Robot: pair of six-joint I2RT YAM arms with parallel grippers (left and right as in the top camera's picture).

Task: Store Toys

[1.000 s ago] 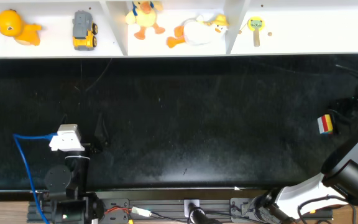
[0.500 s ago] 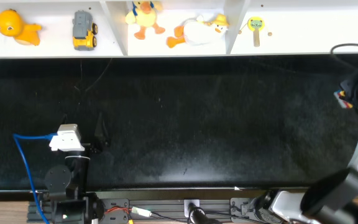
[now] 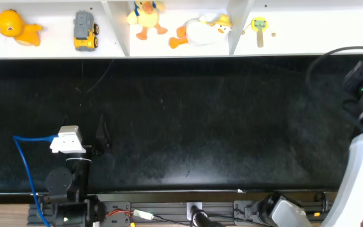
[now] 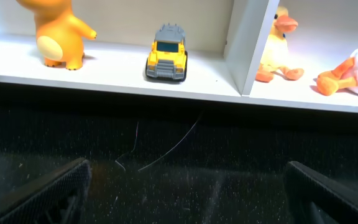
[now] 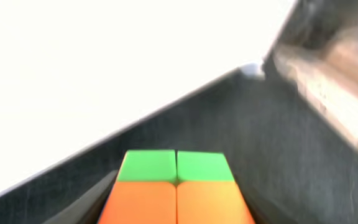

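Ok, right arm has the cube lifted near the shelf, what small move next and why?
Probably ease the right gripper forward toward the shelf's right compartment. The cube sits clamped in it, green face leading, over the black mat with the white shelf just ahead, and that compartment has bare floor beside the small yellow toy.
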